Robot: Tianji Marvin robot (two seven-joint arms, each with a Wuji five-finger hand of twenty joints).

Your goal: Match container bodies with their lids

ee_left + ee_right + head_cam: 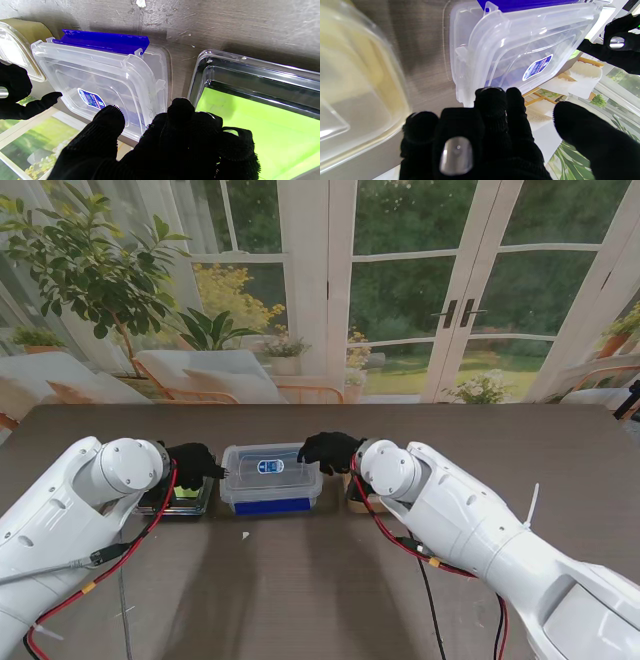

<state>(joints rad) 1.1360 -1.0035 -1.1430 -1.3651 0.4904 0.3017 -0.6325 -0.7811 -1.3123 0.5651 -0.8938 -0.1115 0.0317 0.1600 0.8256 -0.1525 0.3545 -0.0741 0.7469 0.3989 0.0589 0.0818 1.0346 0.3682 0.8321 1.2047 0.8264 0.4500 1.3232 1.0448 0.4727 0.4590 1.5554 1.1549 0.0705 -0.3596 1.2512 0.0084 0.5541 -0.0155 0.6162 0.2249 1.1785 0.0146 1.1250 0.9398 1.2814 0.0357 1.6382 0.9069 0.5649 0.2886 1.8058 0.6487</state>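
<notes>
A clear rectangular container (270,478) with its clear lid (100,77) on top stands at the table's middle; a blue clip (105,41) runs along the side nearer to me. My left hand (195,463) is at the container's left edge, fingertips (181,107) against the lid's rim and thumb spread apart. At the right edge is my right hand (328,450), whose fingertips (492,96) touch the lid's corner (470,82). Neither hand grips anything. The lid's label (537,67) faces up.
A clear container with a bright green bottom (250,100) sits left of the middle one, partly under my left hand (162,145). A clear-lidded tan container (352,87) sits on the right, mostly hidden by my right arm in the stand view. A white scrap (245,534) lies nearer to me.
</notes>
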